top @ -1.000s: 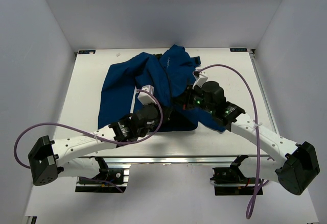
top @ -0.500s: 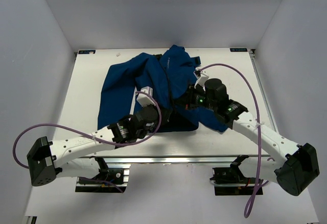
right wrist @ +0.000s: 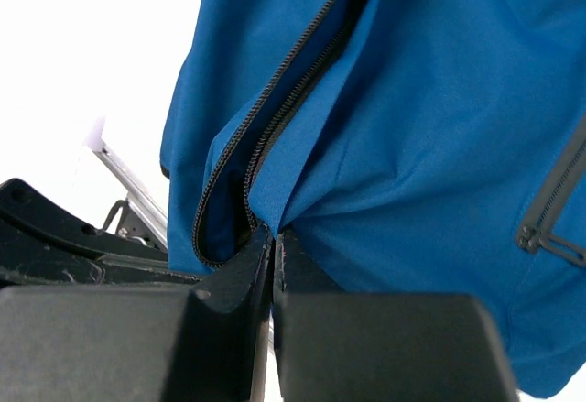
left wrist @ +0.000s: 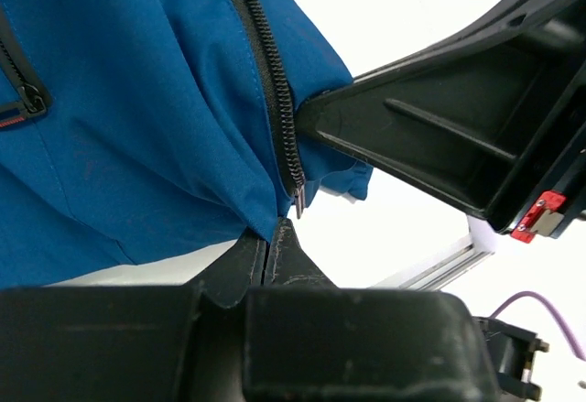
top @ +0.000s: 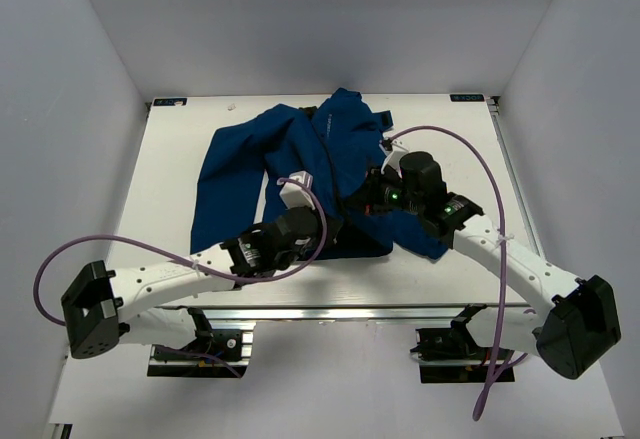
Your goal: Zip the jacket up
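Note:
The royal-blue jacket (top: 240,169) lies crumpled on the white table (top: 160,199), its front unzipped. My left gripper (top: 336,227) is at the near hem. In the left wrist view that gripper (left wrist: 268,233) is shut on the jacket's (left wrist: 137,146) hem, just below the bottom end of one dark zipper row (left wrist: 265,72). My right gripper (top: 358,203) sits close beside it. Seen from the right wrist, this gripper (right wrist: 273,237) is shut on the fabric (right wrist: 439,127) edge beside the two parted zipper rows (right wrist: 275,118).
A pocket zipper (right wrist: 549,201) shows on the jacket's panel, and another (left wrist: 23,81) shows in the left wrist view. The right gripper's black body (left wrist: 439,136) is a short gap from my left fingers. The table's front rail (top: 350,311) runs nearer me than both grippers.
The left gripper has shifted a little toward me and the right gripper has edged slightly toward me. Both grippers stay shut on the fabric.

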Controlling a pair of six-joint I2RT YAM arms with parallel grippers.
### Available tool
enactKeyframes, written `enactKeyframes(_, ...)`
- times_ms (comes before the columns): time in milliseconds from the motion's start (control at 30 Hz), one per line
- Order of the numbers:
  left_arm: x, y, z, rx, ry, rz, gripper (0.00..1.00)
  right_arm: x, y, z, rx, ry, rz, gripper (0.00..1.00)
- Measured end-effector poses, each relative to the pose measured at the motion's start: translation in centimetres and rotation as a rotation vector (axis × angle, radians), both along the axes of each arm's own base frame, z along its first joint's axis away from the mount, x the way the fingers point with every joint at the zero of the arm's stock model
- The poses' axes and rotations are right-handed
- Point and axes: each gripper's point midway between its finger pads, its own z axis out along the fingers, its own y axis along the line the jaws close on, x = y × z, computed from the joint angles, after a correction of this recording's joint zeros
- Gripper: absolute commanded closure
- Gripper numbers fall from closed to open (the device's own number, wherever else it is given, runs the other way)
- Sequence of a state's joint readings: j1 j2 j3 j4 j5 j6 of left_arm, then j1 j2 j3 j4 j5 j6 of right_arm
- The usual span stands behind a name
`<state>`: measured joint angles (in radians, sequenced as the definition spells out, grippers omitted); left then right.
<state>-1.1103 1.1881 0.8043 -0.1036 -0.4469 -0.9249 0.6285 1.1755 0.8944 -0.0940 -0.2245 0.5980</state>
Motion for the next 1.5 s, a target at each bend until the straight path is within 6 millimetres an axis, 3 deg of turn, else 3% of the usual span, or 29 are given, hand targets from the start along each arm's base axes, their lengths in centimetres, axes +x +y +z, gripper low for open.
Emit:
enactKeyframes(167, 0.0, -0.5, -0.7, 0.027, 0.019, -0.016, 1.0, 0.3, -0.5, -0.4, -0.02, 0.025, -0.014, 1.0)
enactKeyframes(567, -0.2, -0.6, 0.2, 0.004, 0.014, -0.026, 1.0, 0.1, -0.5, 0.5, 0.0, 0.035, 0.01, 1.0)
enactKeyframes(767, -0.8, -0.2, -0.6, 0.054, 0.018, -0.049, 1.0, -0.8, -0.5, -2.1, 0.055, 0.075, 0.047, 1.0)
enactKeyframes(900, -0.9, 0.2, -0.4, 0.059, 0.012, -0.051, 1.0, -1.0, -0.2, -2.0, 0.084, 0.055, 0.078, 1.0)
enactKeyframes(1067, -0.6, 0.7, 0.4, 0.015, -0.016, -0.056, 1.0, -1.0, 0.1, -1.0, 0.12, 0.001, 0.112, 0.85)
enactKeyframes(1367, -1.0, 0.9, -0.7, 0.056, 0.003, -0.109, 1.0, 0.9, -1.3, 0.0, 0.102, -0.106, 0.064, 0.6)
enactKeyframes(1500, -0.9, 1.0, -0.8, 0.058, 0.007, -0.114, 1.0, 0.6, -1.6, 0.3, 0.075, -0.146, 0.077, 0.57)
